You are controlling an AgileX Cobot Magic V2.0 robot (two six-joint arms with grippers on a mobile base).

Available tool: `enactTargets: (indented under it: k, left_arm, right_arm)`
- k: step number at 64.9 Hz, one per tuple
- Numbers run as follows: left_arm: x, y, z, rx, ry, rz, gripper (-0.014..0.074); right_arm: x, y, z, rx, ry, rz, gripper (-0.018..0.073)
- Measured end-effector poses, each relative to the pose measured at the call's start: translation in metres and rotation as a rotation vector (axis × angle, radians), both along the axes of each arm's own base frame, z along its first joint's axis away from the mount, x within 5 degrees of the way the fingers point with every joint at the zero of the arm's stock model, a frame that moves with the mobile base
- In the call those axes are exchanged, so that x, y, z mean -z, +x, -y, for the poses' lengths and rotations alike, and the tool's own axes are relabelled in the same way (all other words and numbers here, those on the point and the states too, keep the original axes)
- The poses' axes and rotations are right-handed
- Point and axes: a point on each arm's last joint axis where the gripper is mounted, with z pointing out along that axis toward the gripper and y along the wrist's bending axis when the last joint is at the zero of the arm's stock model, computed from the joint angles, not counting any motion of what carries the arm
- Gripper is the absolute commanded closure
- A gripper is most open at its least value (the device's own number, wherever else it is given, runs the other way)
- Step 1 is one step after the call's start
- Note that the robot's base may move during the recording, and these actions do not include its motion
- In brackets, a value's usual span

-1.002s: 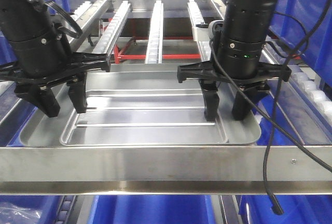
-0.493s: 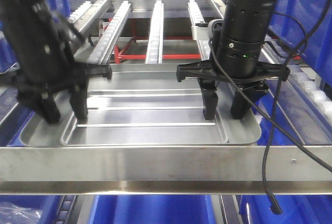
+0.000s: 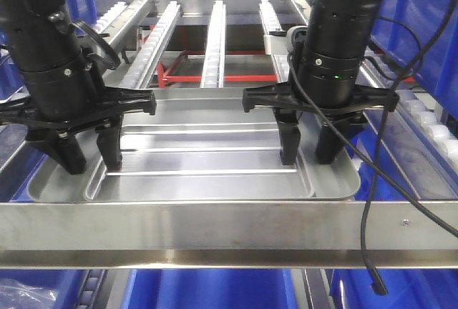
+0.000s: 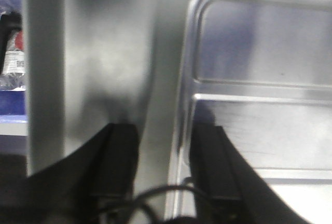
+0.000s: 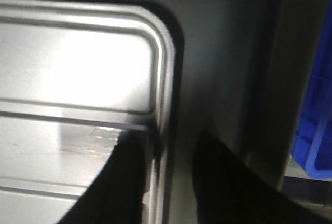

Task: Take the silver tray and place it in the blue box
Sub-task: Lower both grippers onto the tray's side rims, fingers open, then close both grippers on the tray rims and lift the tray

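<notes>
The silver tray (image 3: pixel 207 159) lies flat inside a larger grey tray behind the front rail, its recessed centre and two long ridges showing. My left gripper (image 3: pixel 89 157) is open and straddles the raised step along the tray's left side (image 4: pixel 187 79); the left wrist view shows one finger (image 4: pixel 120 151) outside the step and the other inside, gripper (image 4: pixel 165 130). My right gripper (image 3: pixel 309 150) is open too, straddling the tray's right edge (image 5: pixel 163 68), gripper (image 5: pixel 171 137). Bright-blue plastic of the blue box (image 3: pixel 207 291) shows below the rail; most of it is hidden.
A brushed-steel rail bar (image 3: pixel 229 227) crosses the front. White roller rails (image 3: pixel 213 37) and a red frame (image 3: pixel 215 78) lie behind the tray. Blue crates (image 3: pixel 429 30) stand at the right. A black cable (image 3: pixel 368 237) hangs over the rail.
My left gripper has dropped lower over the tray's left side, blurred midway. The right gripper and the tray have hardly moved.
</notes>
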Motion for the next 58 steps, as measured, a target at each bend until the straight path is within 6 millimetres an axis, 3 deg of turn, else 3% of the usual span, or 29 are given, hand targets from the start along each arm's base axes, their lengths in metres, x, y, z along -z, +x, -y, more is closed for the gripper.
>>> enactTargets:
  k: [11, 26, 35, 46, 58]
  left_arm:
    - [0.0, 0.0, 0.001, -0.002, -0.008, 0.001, 0.0707]
    - [-0.005, 0.002, 0.003, -0.003, -0.006, -0.005, 0.0701]
    - [-0.025, 0.002, 0.003, -0.007, -0.011, 0.005, 0.0701]
    - [-0.061, -0.018, 0.005, 0.019, -0.023, 0.048, 0.0701]
    - [-0.077, -0.051, 0.002, 0.008, -0.036, 0.062, 0.0701]
  right_arm:
    - [0.001, 0.0, -0.001, 0.004, 0.01, -0.004, 0.0515]
    - [-0.004, 0.001, -0.002, 0.011, 0.013, -0.006, 0.051]
    - [-0.021, -0.001, -0.001, 0.032, 0.026, 0.005, 0.051]
    - [-0.06, -0.016, 0.001, 0.039, 0.047, 0.054, 0.051]
    - [-0.086, -0.053, 0.001, 0.048, 0.053, 0.102, 0.051]
